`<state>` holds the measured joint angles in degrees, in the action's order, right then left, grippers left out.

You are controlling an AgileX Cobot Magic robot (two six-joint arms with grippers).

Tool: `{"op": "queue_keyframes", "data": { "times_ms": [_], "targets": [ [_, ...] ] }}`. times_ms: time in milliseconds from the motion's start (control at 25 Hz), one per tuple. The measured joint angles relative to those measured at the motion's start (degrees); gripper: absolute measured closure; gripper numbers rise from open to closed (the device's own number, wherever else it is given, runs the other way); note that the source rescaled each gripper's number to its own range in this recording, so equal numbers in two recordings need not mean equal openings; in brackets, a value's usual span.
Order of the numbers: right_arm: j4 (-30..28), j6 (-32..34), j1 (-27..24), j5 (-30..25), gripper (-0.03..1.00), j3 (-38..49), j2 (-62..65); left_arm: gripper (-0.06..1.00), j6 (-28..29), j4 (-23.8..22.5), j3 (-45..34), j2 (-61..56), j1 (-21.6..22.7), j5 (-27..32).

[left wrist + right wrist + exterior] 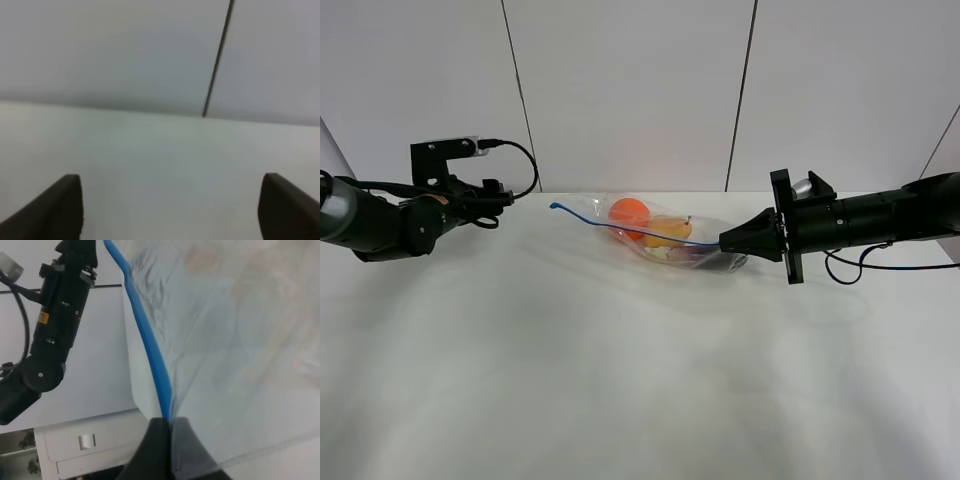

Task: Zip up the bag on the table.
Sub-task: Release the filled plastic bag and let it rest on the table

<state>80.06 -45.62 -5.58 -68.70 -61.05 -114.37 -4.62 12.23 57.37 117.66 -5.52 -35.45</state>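
Observation:
The clear bag (665, 238) lies on the white table (620, 380) near its far edge, with an orange, a yellow pear and something purple showing through it. Its blue zipper strip (620, 230) runs from a free left end to my right gripper (725, 242), which is shut on the strip's right end. The right wrist view shows the shut gripper (167, 422) pinching the blue strip (150, 345), beside crinkled plastic (240, 340). My left gripper (507, 197) hovers left of the bag, apart from it. Seen from the left wrist, this gripper (170, 215) is open and holds nothing.
A grey panelled wall (640, 90) rises right behind the table's far edge. The left arm (55, 330) appears in the right wrist view beyond the strip's far end. Bare tabletop spreads in front of the bag.

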Motion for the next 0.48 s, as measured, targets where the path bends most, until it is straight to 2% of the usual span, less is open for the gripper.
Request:
{"op": "queue_keyframes", "data": {
  "times_ms": [80, 240, 480],
  "targets": [
    [0.00, 0.00, 0.00, 0.00, 0.97, 0.00, 0.00, 0.10, 0.08, -2.30, 0.42, -0.74, 0.05, 6.20],
    [0.00, 0.00, 0.00, 0.00, 0.97, 0.00, 0.00, 0.10, -0.69, -4.59, 4.09, -3.90, 0.40, 27.24],
    [-0.07, 0.00, 0.00, 0.00, 0.97, 0.00, 0.00, 0.10, -0.97, -5.03, 15.96, -6.14, 1.63, 54.39]
  ]
}}
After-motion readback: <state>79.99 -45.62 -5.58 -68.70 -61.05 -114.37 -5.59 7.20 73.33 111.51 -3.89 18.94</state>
